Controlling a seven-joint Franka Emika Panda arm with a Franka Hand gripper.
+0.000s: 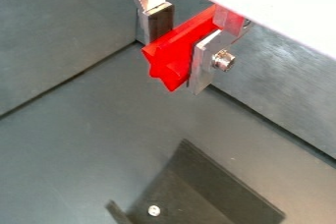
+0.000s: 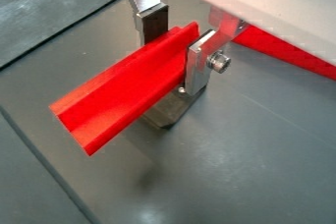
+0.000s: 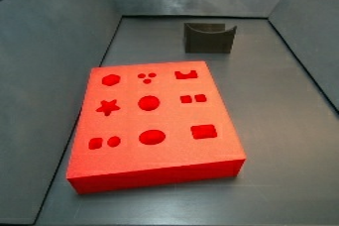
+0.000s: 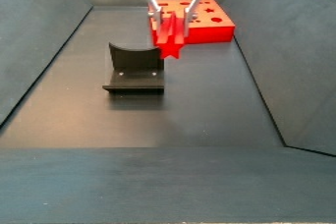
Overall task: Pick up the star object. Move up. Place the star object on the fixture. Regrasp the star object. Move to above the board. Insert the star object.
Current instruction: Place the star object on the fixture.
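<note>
In a side view we see the fixture point(image 4: 134, 69) nearest on the dark floor, its notch facing up. Just beyond and above it hangs the gripper point(image 4: 171, 20), its silver fingers point(image 4: 153, 17) clamped on the star object point(image 4: 170, 37), which is clear of the floor with its star end face toward this camera. In both wrist views the peg point(image 2: 125, 91) sits between the pads. Farthest back lies the board point(image 4: 210, 25), flat on the floor.
</note>
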